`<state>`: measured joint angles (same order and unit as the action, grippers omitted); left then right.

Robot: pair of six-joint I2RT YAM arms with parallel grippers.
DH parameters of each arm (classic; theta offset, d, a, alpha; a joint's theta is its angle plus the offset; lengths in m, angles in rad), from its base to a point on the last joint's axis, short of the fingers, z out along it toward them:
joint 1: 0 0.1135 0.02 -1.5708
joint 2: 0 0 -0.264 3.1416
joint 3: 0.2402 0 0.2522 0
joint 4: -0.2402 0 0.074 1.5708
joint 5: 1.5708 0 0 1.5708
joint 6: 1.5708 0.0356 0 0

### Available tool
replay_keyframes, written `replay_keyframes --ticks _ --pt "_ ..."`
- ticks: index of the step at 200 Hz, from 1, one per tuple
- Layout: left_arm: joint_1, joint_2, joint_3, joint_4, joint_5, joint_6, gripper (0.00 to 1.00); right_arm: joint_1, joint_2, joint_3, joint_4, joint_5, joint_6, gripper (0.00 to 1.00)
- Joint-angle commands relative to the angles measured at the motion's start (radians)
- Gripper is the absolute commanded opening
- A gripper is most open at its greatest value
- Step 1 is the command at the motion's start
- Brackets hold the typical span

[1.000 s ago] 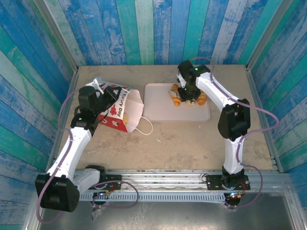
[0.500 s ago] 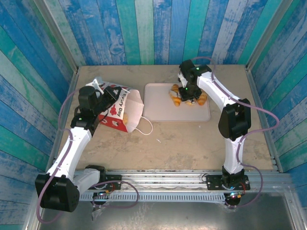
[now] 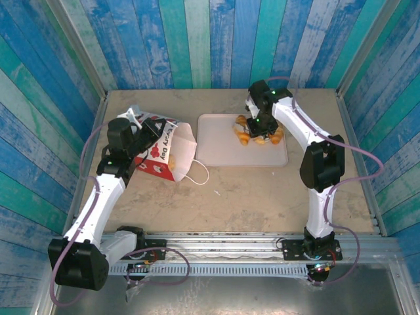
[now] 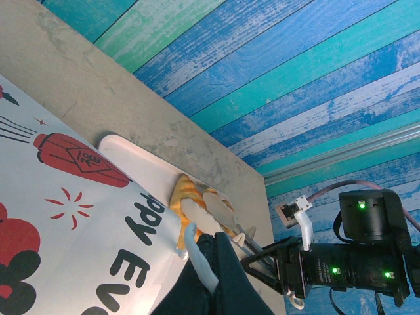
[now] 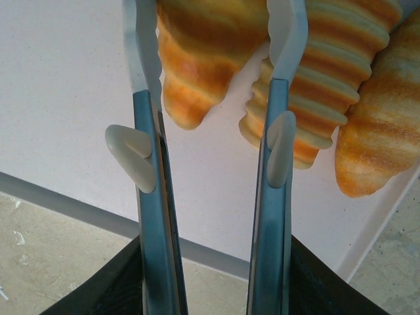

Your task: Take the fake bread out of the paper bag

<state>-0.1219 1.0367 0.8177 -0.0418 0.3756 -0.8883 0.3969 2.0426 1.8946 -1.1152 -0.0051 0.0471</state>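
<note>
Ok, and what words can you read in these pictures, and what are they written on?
"Every Day": on the side of the paper bag, seen from the top camera.
"ppy" and "Ev": cut-off bits of the same bag's black lettering, seen from the left wrist camera.
Tiny marks inside the red lantern printed on the bag: too small to read.

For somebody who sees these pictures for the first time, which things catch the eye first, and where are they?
The golden fake bread stands out most, clustered at the far right end of the pale pink tray, with the right gripper open just over it. Left of the tray lies the red-and-white paper bag, its mouth toward the tray, pinched by the shut left gripper.
</note>
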Motion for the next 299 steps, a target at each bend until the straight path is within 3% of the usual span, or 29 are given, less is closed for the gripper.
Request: replay_keyframes --ticks 1,116,198,225,263,299 --pt "-0.002 -0.01 0.012 0.016 -0.004 0.003 0.0 -0.004 0.003 0.034 -0.009 -0.021 -0.021 0.49" --pt "-0.003 -0.023 0.014 0.008 -0.002 0.009 0.0 -0.004 -0.061 0.045 -0.008 -0.031 -0.015 0.53" --pt "-0.003 -0.055 0.017 -0.016 0.007 0.04 0.0 -0.004 -0.326 -0.135 0.137 -0.11 0.024 0.51" --pt "-0.002 -0.077 0.025 -0.051 0.009 0.067 0.0 -0.004 -0.466 -0.294 0.257 -0.22 0.029 0.5" --pt "-0.002 -0.121 0.024 -0.082 -0.004 0.102 0.0 0.0 -0.606 -0.479 0.361 -0.51 0.02 0.47" --pt "-0.002 -0.129 0.028 -0.111 -0.015 0.114 0.0 0.076 -0.685 -0.598 0.388 -0.668 -0.024 0.47"
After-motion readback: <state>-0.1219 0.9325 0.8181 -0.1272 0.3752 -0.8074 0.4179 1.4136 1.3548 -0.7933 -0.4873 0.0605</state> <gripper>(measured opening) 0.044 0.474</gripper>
